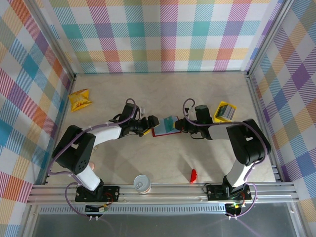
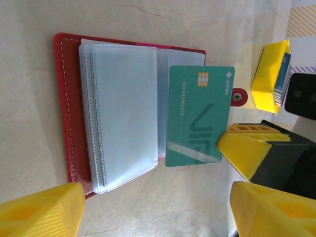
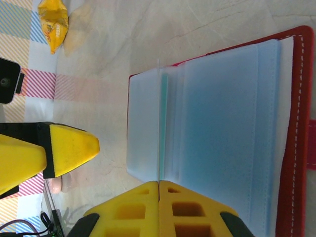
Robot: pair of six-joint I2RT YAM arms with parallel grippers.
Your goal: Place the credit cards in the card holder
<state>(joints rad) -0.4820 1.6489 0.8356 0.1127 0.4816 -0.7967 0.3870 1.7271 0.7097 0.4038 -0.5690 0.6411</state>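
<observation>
- Currently the step in hand looks like the insertion of one card: the right gripper (image 3: pixel 159 197) has its fingers pressed together on a teal card (image 2: pixel 197 116), pinching it at one long edge.
- The card holder (image 2: pixel 66 98) lies open on the table (image 2: pixel 29 59) between the two arms, its clear sleeves (image 2: pixel 123 113) fanned upward.
- The teal card sits over the holder's clasp side, its long edge just beside the free edges of the sleeves; I cannot tell whether it has entered any pocket.
- The left gripper (image 2: pixel 157 202) has its fingers spread wide apart and holds nothing, hanging close by the holder's edge opposite the right arm.
- The remaining credit cards (image 1: pixel 224 111) rest in a yellow box on the table beyond the right gripper, apart from the holder.
- Next, I judge, the card's leading edge must line up with a sleeve mouth and slide in flat, while the left gripper steadies the holder or parts a sleeve so the pages do not buckle.
</observation>
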